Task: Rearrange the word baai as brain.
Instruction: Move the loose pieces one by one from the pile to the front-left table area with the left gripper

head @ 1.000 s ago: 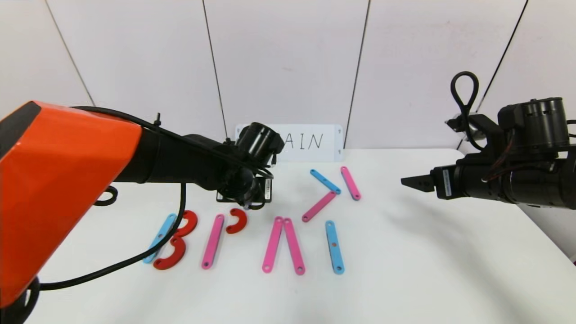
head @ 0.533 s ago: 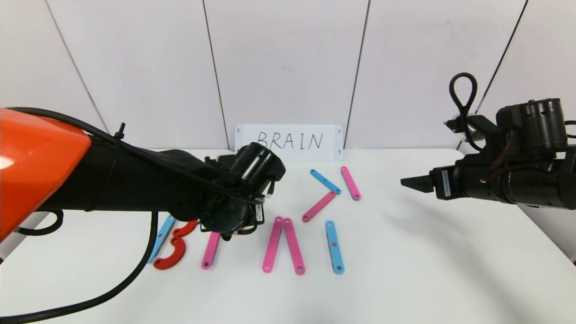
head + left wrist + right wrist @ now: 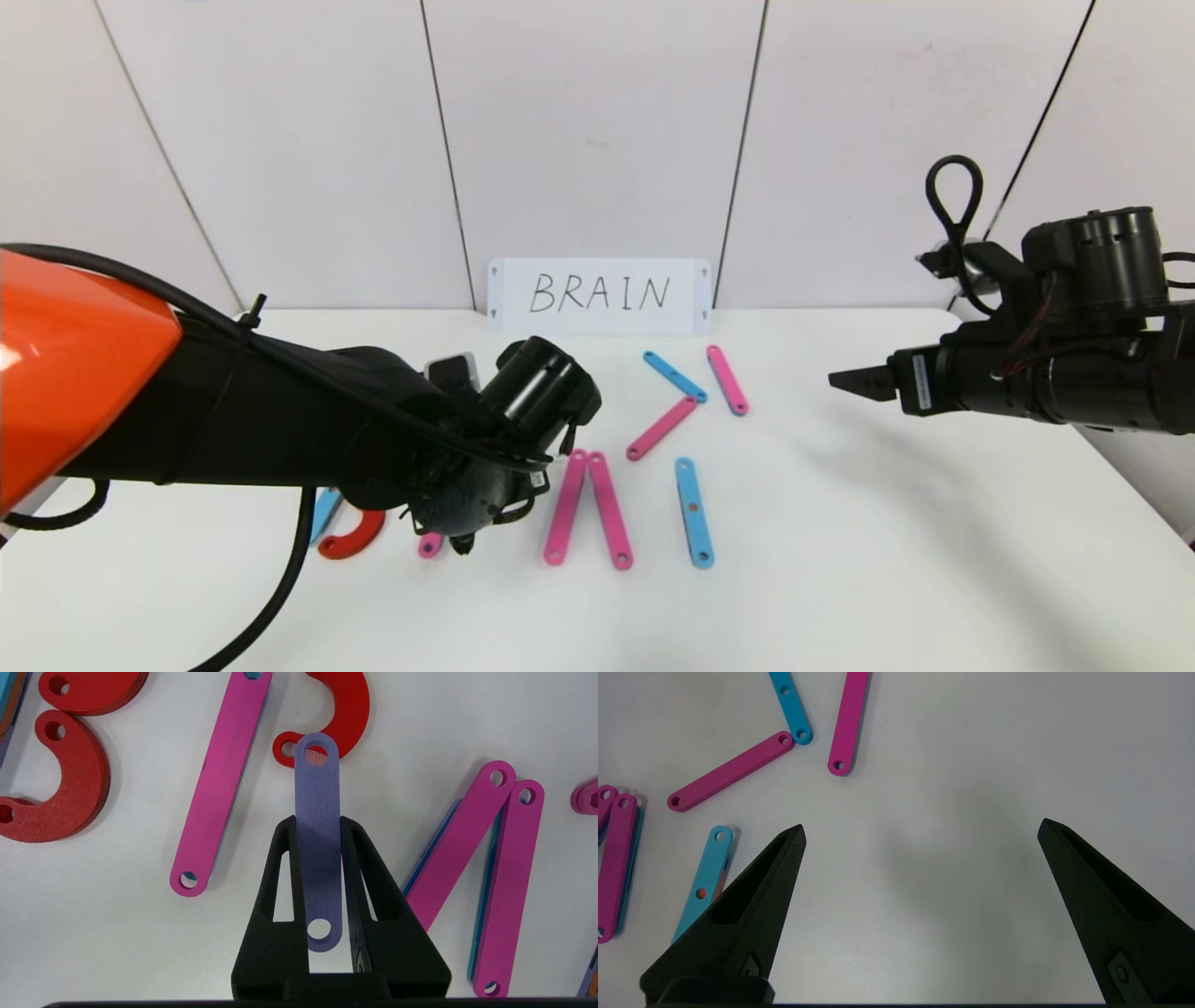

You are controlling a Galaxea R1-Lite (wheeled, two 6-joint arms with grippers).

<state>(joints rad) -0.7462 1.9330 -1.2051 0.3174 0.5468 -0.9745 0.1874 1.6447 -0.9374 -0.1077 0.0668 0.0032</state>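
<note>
My left gripper (image 3: 317, 822) is shut on a purple strip (image 3: 317, 788) and holds it low over the table. The strip's far end overlaps the lower tip of a red arc (image 3: 348, 714) beside a pink strip (image 3: 219, 784). Two more red arcs (image 3: 70, 788) lie further along. In the head view the left gripper (image 3: 462, 543) covers most of these letters; one red arc (image 3: 353, 539) and a pink strip end (image 3: 430, 544) show. Two pink strips (image 3: 586, 509) form an upside-down V, with a light-blue strip (image 3: 694, 511) beside them. My right gripper (image 3: 840, 380) hovers open and empty at the right (image 3: 920, 828).
A white card (image 3: 599, 295) handwritten "BRAIN" stands against the back wall. Three loose strips lie behind the letters: light-blue (image 3: 674, 376), pink (image 3: 726, 379) and pink (image 3: 661, 427). The table's right edge (image 3: 1134, 495) runs under the right arm.
My left arm has moved toward the table's near edge, from behind the red arc to over the pink strip, uncovering the card and hiding the left letters. The right arm has barely moved.
</note>
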